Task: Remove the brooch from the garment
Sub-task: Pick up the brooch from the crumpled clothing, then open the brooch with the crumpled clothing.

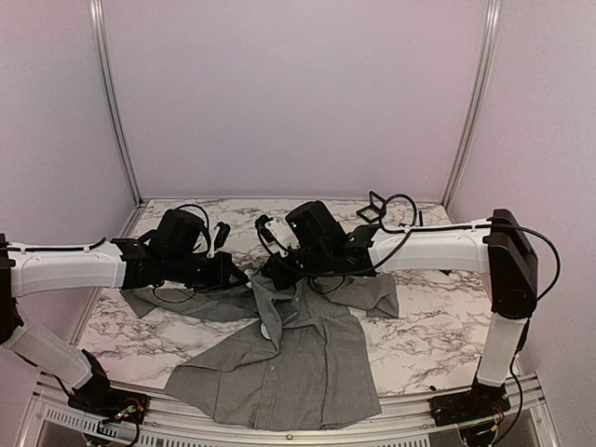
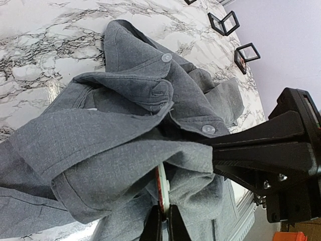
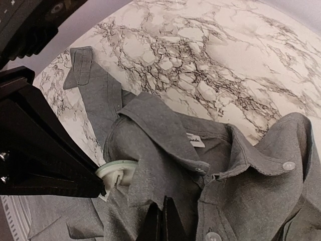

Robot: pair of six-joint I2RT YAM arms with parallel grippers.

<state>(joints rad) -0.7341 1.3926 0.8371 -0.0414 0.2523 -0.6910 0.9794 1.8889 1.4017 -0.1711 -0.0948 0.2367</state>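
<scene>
My left gripper (image 2: 164,216) pinches the round white brooch (image 2: 161,188) edge-on; my right gripper (image 3: 161,216) clamps the grey collared shirt (image 1: 279,363) just beside.

Rumpled grey collared shirt (image 1: 279,363) with round pale brooch (image 3: 116,173) amid folds.

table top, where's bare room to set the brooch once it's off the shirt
Bare marble table between the shirt and the right arm; also front left, between the left sleeve and the left arm. Crowded where both arms bunch the collar, and back right by the black frames.
</scene>
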